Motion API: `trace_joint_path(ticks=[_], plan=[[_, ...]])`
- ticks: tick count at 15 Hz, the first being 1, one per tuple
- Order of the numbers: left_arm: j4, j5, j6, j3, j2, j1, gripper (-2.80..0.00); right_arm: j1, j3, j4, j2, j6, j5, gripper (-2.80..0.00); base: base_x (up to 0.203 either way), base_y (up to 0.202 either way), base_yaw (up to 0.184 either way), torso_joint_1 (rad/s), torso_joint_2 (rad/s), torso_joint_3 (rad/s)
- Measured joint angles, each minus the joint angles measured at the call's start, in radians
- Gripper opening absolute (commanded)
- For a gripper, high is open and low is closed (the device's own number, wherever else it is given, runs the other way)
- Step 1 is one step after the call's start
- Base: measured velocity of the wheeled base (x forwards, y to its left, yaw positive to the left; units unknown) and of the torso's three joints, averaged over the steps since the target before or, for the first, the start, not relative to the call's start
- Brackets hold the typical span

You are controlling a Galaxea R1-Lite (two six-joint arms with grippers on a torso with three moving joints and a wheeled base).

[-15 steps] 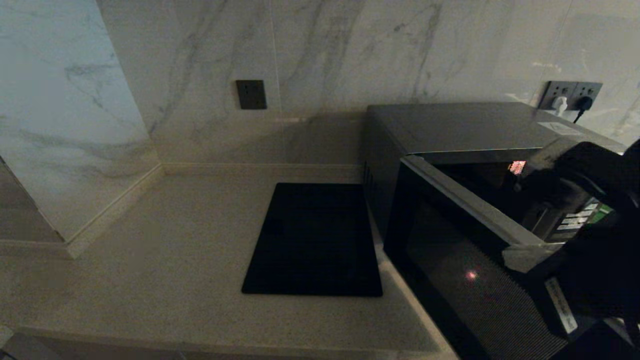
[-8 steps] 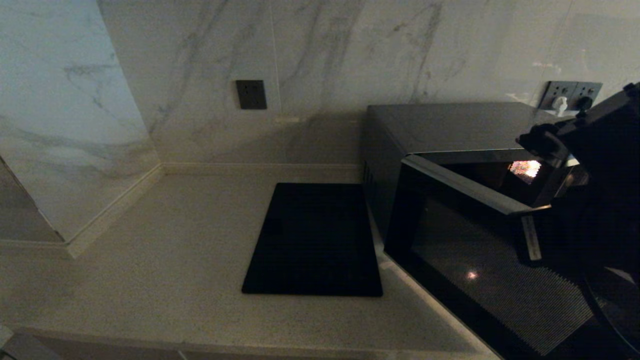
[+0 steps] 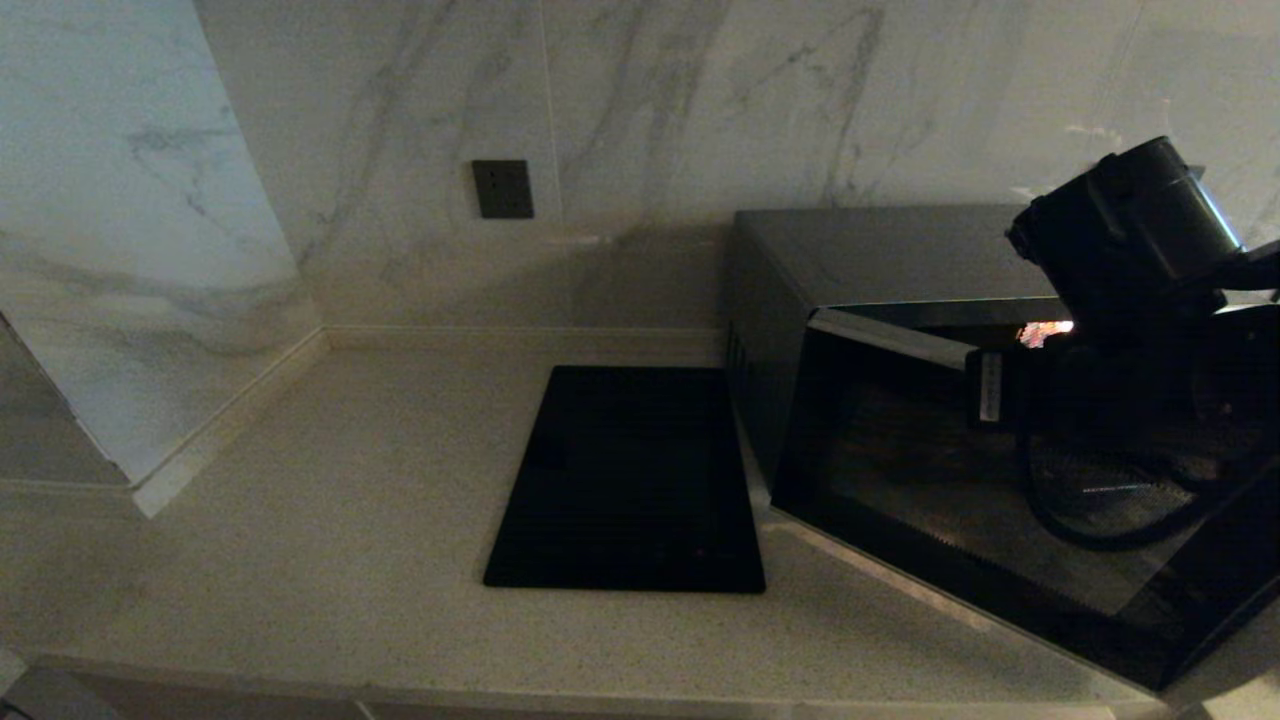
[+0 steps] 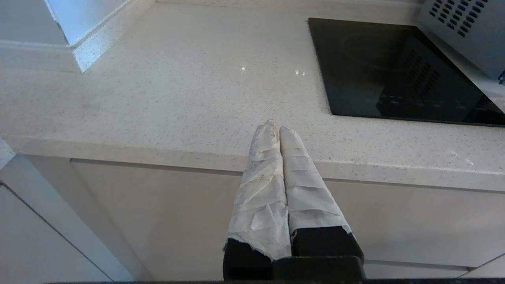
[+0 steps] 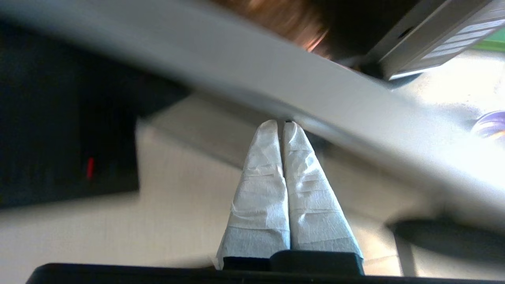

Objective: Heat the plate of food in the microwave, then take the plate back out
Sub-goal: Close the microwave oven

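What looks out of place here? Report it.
Only the microwave stands out: its door hangs partly open, with the right hand, fingers shut, at the door's edge. The plate of food sits outside, barely in view. The left hand waits shut near the counter's front edge. Nothing looks spilled or damaged.

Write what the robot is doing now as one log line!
right gripper: shut, at door edge | large dark grey microwave: black glass door partly open | left gripper: shut, parked by pale speckled counter

Right arm point(image 3: 1140, 300) hid the microwave point(image 3: 880, 250) cavity and panel, plate of food point(image 5: 491, 127) blurred, cut by the edge.
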Motion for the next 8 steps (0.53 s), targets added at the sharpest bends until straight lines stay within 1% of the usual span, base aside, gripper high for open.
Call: trace_joint_path(ticks=[2, 6, 8], plan=[[0.000, 0.000, 0.000, 0.000, 0.000, 0.000, -2.80, -0.057, 0.000, -0.076, 0.023, -0.001, -0.004, -2.80, 0.000, 0.000, 0.000, 0.000, 0.00, 0.000], [0.000, 0.000, 0.000, 0.000, 0.000, 0.000, -2.80, -0.150, -0.012, -0.100, 0.041, -0.001, 0.005, -2.80, 0.000, 0.000, 0.000, 0.000, 0.00, 0.000], [0.000, 0.000, 0.000, 0.000, 0.000, 0.000, -2.80, -0.202, -0.015, -0.124, 0.044, -0.001, 0.029, -2.80, 0.000, 0.000, 0.000, 0.000, 0.00, 0.000]])
